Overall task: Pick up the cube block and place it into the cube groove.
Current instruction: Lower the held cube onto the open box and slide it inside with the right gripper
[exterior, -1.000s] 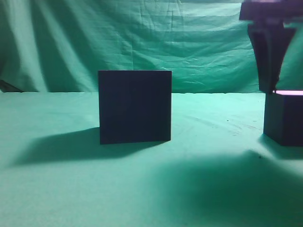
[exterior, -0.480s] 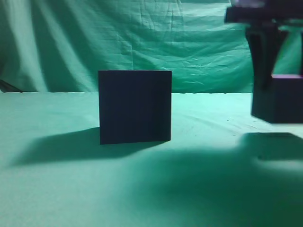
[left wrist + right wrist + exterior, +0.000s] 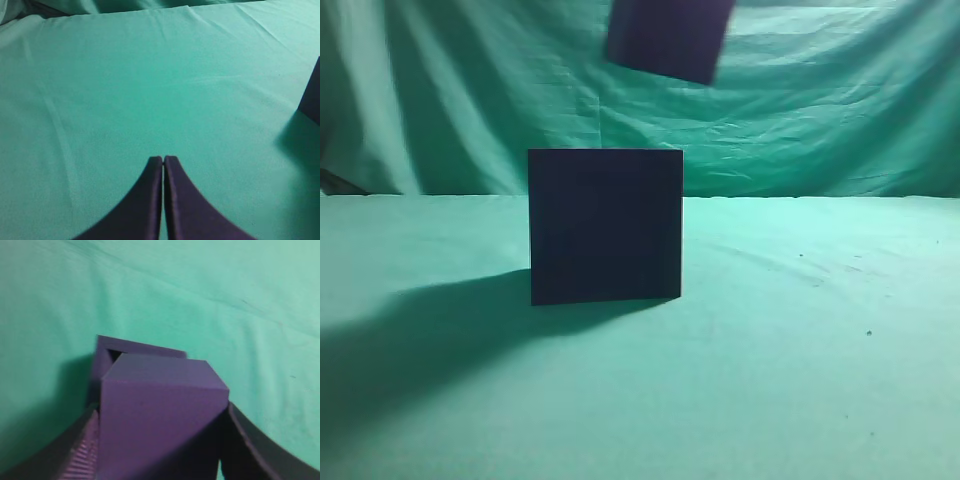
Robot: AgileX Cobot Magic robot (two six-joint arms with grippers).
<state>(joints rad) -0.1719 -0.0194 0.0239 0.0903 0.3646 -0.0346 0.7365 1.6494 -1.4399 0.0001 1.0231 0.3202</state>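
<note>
block [image 3: 160, 410] looks rigid, light, matte; right gripper [image 3: 160, 440] clamps its side faces, high above the box [image 3: 606, 226]; left gripper [image 3: 163, 165] closed, empty

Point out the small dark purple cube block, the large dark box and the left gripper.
small dark purple cube block [image 3: 162, 415]: right wrist view, near face.
large dark purple-black box [image 3: 606, 225]: exterior view, front face.
left gripper [image 3: 163, 161]: left wrist view, closed fingertips.

legible text, labels, brands, numbers, signs: none in any view. cube block [image 3: 669, 38]: plain faces, unmarked. large dark box [image 3: 606, 226]: plain faces, unmarked. green cloth on table [image 3: 800, 380] and backdrop: unprinted.
</note>
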